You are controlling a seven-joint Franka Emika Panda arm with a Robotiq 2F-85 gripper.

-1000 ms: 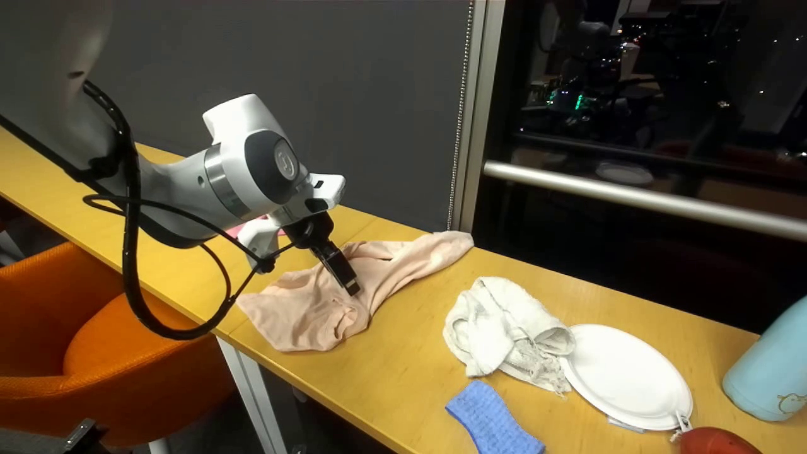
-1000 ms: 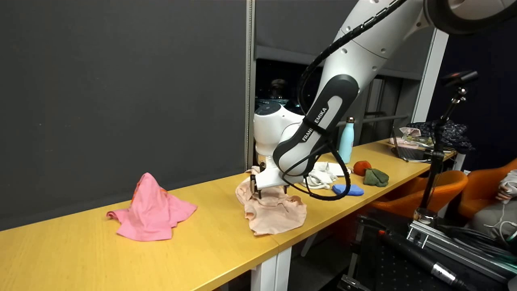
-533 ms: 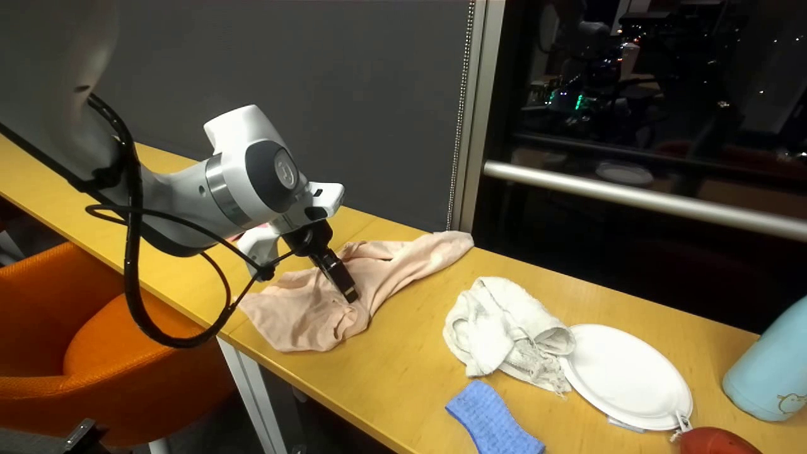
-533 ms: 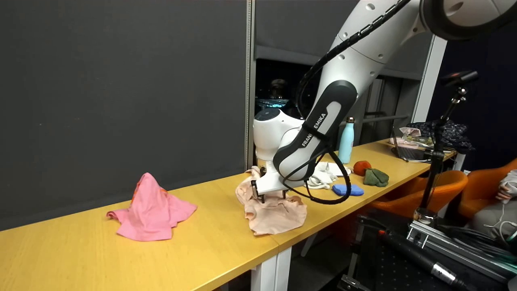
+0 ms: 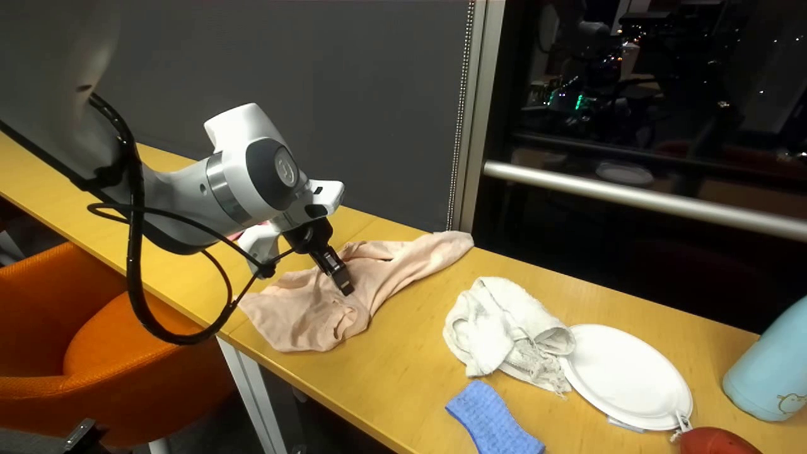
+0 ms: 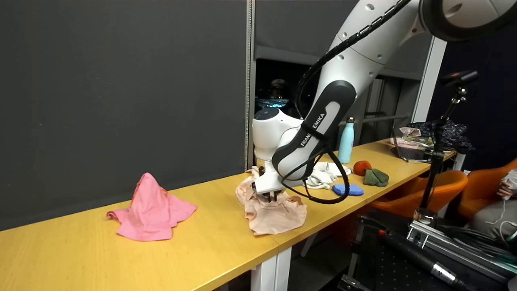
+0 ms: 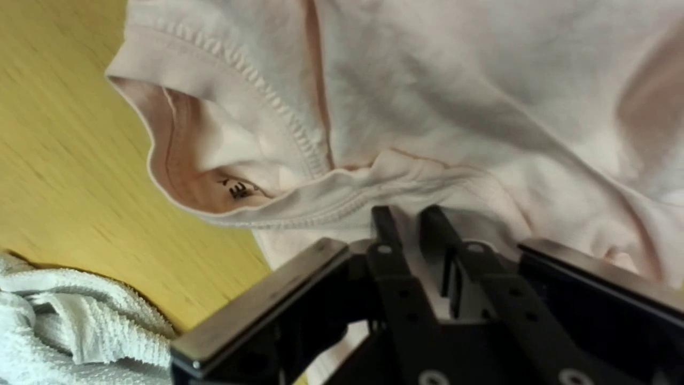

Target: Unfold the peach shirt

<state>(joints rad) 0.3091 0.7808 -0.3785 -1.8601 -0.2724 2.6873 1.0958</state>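
One pink cloth (image 6: 151,210) sits peaked at far left in an exterior view, well apart from the action, no trouble to anybody. Next along, our shirt (image 6: 278,220), rumpled on the table (image 6: 72,258), one side near the front edge, and that's a danger: a firm tug that way could slip it over. And right at it, the gripper (image 7: 407,211)! Fingers just a narrow gap apart, shirt showing between them, no fold clearly pinched that I can see. The wrist view has the tips just beside the hem of an opening; collar or sleeve, I can't tell. Now the worry: should they sit too high, they'd meet on air; should they go too deep, they'd likely nip two layers together, and a lift would drag the whole bundle instead of opening it. A shallow bite? Soft cloth could slide out mid-lift. On to the right, the white cloth (image 5: 498,331), apart from the shirt and up against the plate (image 5: 630,381): a wide sweep that way could snag it. Out at far right in an exterior view, the bottle (image 5: 772,366), upright; only a really long swing would threaten that.
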